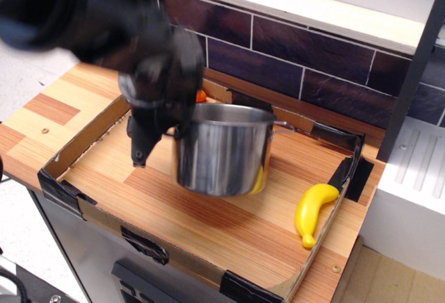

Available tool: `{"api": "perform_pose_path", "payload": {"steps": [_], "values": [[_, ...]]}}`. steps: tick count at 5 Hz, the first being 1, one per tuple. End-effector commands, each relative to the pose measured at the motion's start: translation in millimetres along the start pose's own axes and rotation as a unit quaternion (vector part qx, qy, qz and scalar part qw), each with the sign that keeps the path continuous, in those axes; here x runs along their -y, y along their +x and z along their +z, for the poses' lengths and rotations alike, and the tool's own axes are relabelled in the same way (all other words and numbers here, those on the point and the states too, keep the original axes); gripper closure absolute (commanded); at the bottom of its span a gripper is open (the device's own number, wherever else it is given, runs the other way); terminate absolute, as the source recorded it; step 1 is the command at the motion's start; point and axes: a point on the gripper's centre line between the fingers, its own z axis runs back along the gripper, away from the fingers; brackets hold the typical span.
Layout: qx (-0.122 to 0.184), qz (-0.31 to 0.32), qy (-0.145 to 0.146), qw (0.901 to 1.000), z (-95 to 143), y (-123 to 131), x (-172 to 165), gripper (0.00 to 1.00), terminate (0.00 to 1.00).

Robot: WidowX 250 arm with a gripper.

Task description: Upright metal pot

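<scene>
Unlabelled metal pot [222, 150], mouth up, at blurred gripper [161, 119].

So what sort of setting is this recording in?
Probably a mock kitchen counter for robot tests: a wooden countertop fenced with taped cardboard edging, a dark tile backsplash, and a metal pot beside a toy banana.

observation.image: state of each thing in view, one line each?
metal pot: mouth up, slightly tilted; whether held at its left rim unclear.
gripper: blurred at the pot's left rim; open or shut unclear.
banana: lying on the wood, right of the pot.
orange item: mostly hidden behind the gripper.
</scene>
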Motion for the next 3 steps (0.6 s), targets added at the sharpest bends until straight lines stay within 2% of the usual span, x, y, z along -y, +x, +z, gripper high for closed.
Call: {"api": "perform_pose_path", "payload": {"steps": [1, 2, 3], "values": [[0.002, 0.015, -0.030, 0.9994, 24.3, -11.4, -11.3, 0.00, 0.00], [-0.022, 0.023, -0.158, 0.9869, 30.0, -13.1, -18.8, 0.00, 0.00], [-0.043, 0.048, -0.253, 0.9653, 39.7, -15.7, -28.9, 0.00, 0.00]]}}
